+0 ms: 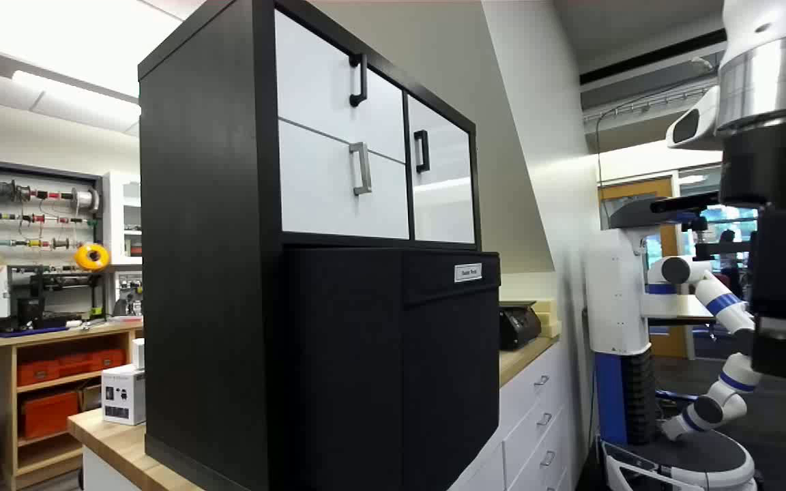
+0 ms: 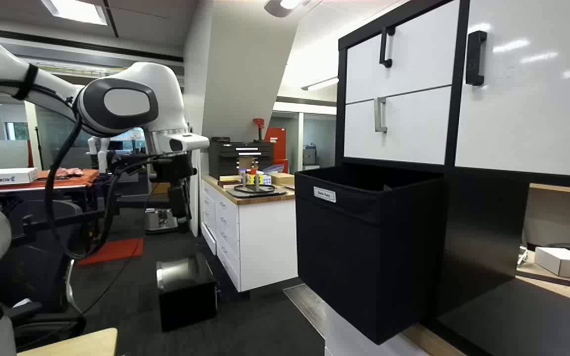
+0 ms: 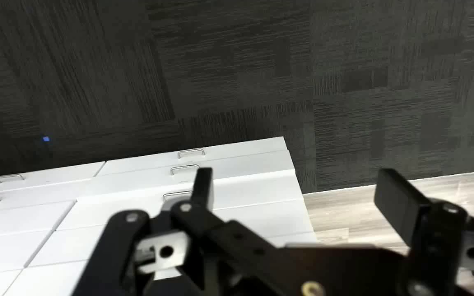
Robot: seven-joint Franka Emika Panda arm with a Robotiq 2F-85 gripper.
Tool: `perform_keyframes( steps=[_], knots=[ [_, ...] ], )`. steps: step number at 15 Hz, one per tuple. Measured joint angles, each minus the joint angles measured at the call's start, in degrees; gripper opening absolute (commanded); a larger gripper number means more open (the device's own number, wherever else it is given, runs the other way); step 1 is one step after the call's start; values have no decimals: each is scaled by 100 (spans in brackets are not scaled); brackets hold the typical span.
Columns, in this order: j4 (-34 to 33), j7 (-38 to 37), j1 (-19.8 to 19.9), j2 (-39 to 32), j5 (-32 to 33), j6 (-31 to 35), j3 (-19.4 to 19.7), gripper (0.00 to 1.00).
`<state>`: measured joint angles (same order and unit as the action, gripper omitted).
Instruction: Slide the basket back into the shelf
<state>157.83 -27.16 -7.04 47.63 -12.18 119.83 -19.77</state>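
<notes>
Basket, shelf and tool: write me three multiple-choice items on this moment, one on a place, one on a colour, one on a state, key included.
1. Where is the label on the basket?
A) Low on the front
B) Near the front's top edge
C) Underneath

2. What colour are the drawer fronts of the shelf?
A) White
B) Red
C) Green

3. How does the tool stand?
A) Shut on the basket
B) Shut and empty
C) Open

Key:
1 B: it sits high on the front in both exterior views.
2 A: they show white in both exterior views.
3 C: the wrist view shows the fingers wide apart, nothing gripped.
</notes>
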Motion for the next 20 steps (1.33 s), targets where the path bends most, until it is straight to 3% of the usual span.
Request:
perform_keyframes(
  steps=[16, 20],
  knots=[
    [0, 0, 0, -9, 7, 29, 0, 100],
    [59, 1, 25, -206, 34, 430, -1, 100]
  ],
)
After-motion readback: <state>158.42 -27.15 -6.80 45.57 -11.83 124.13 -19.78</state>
